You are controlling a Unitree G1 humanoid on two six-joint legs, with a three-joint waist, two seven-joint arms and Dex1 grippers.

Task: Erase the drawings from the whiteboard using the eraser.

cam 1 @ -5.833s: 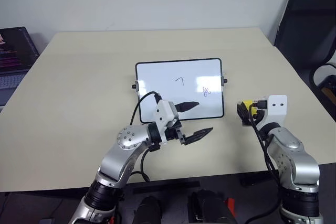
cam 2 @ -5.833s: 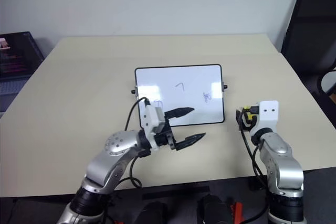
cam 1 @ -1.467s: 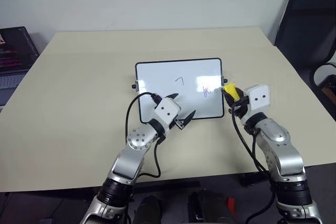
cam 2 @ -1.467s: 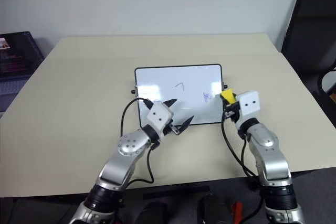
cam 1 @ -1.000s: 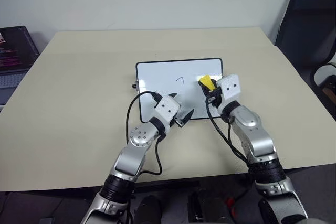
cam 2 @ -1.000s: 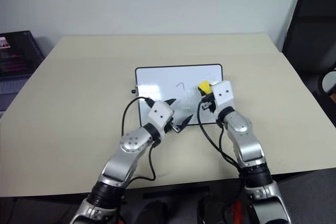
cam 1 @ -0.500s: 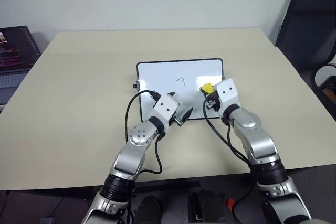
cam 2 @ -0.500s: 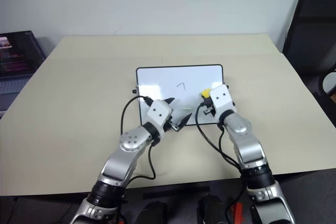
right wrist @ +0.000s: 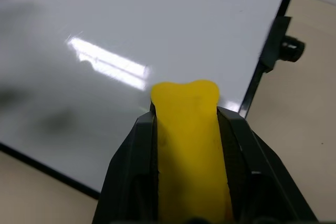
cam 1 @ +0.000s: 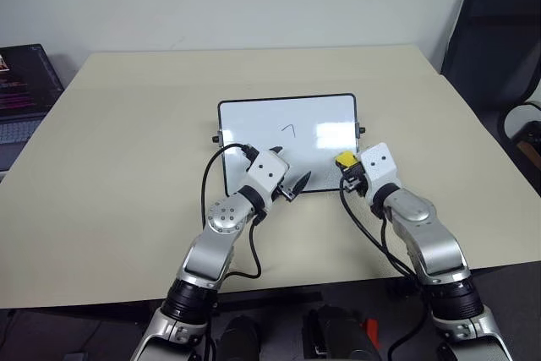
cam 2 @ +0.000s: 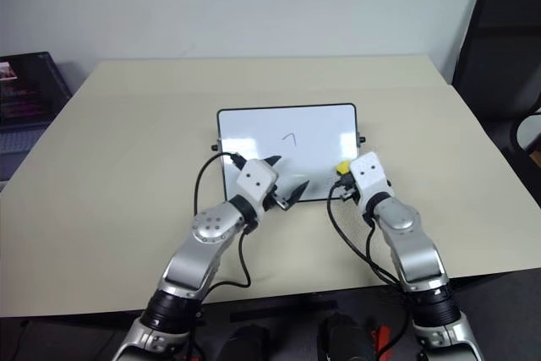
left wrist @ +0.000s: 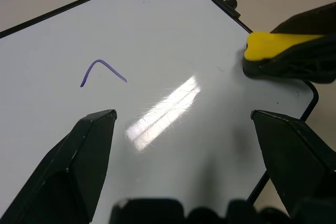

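The yellow eraser [right wrist: 189, 145] is sitting squeezed between the right gripper's [cam 1: 349, 168] nearly closed jaws, its tip poking out over the glossy whiteboard [cam 1: 254, 120], while the left gripper [left wrist: 197, 145] is hovering with jaws spread wide and empty, the thin "7"-like tick [left wrist: 102, 71] lying beyond them.

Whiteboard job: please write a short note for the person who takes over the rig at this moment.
Left tool: open, holding nothing, over the near edge of the whiteboard.
Right tool: shut on the eraser, at the board's near right corner.
Done: the right part of the board shows no marks.
Left: the tick mark in the middle is not yet wiped; the strip under the left tool is hidden, so check it.
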